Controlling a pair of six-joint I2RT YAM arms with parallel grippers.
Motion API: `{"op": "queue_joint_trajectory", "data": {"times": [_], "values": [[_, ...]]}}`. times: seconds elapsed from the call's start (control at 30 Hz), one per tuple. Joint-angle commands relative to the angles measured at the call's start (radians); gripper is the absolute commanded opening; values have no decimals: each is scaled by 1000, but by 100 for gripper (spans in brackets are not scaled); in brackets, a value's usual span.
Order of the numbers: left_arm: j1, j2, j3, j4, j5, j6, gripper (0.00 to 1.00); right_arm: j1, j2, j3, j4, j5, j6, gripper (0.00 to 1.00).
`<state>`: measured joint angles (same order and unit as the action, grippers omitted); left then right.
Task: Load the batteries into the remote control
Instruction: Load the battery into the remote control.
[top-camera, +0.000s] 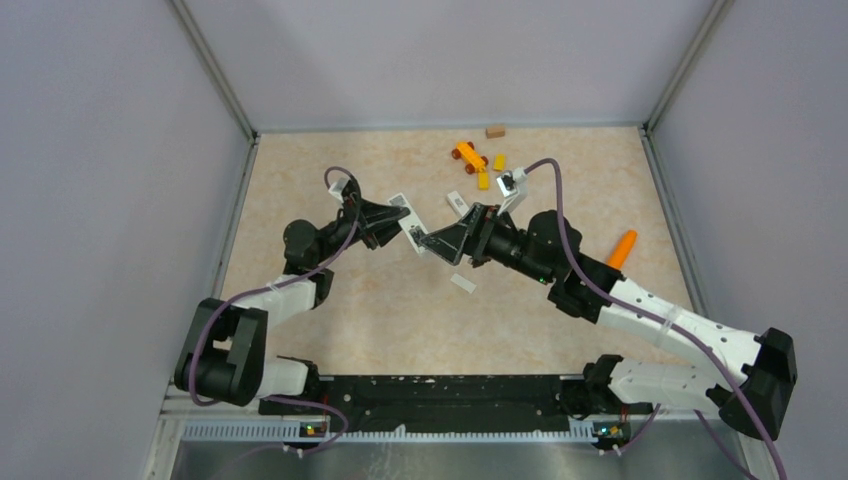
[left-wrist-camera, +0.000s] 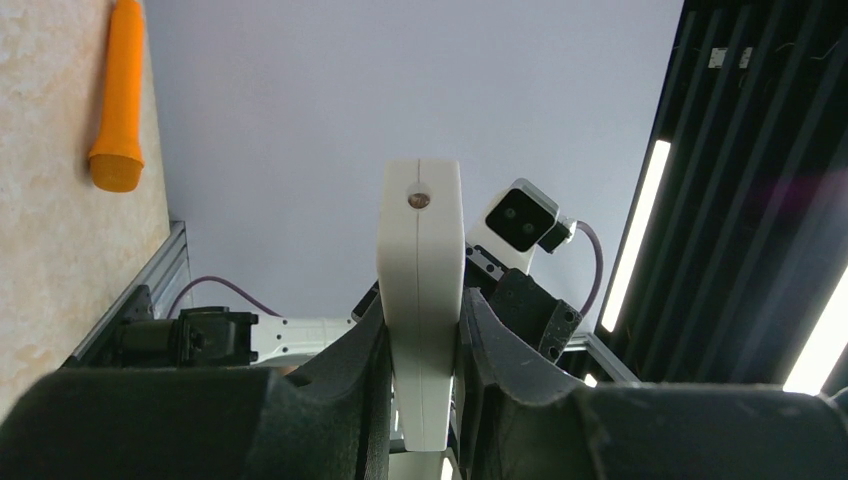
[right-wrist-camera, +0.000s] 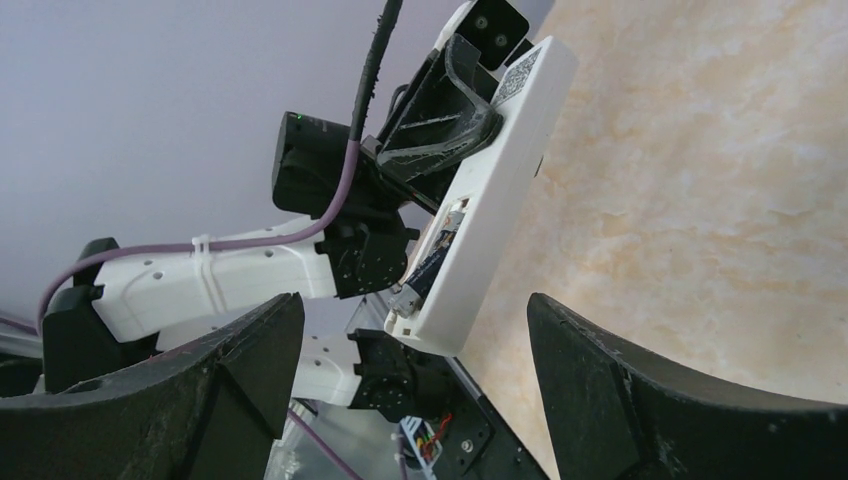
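Left gripper (left-wrist-camera: 420, 320) clamped on the remote (left-wrist-camera: 420, 230), holding it up off the table (top-camera: 400, 330), edge-on to my left wrist cam. Right gripper (right-wrist-camera: 412, 305) spread wide; the remote's free end sits between its fingers (right-wrist-camera: 640, 400) in the wrist view, no contact that I can see. Battery bay (right-wrist-camera: 432, 262) is uncovered, something dark inside, can't tell if it's a cell. Small white piece (top-camera: 462, 283) flat on the table near the grippers. Toy microphone beside the right arm
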<state>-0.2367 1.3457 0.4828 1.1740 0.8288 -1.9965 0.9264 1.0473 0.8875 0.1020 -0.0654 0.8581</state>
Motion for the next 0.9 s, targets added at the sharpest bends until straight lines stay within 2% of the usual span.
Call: {"op": "queue_joint_trajectory", "data": {"times": [0.0,0.43,0.5,0.67,0.87], "values": [[4,-55,6,47,-16,-19,0,-6,-16,-17,102,-4,27,84],[4,-60,6,40,-14,-15,0,-6,23,-23,134,-12,45,73],[4,-64,5,42,-12,-20,0,-5,31,-22,133,-10,45,69],[4,-87,13,41,-5,-30,0,-5,40,-11,105,27,46,52],[3,-113,29,15,17,-7,0,-6,62,11,84,41,54,45]]}}
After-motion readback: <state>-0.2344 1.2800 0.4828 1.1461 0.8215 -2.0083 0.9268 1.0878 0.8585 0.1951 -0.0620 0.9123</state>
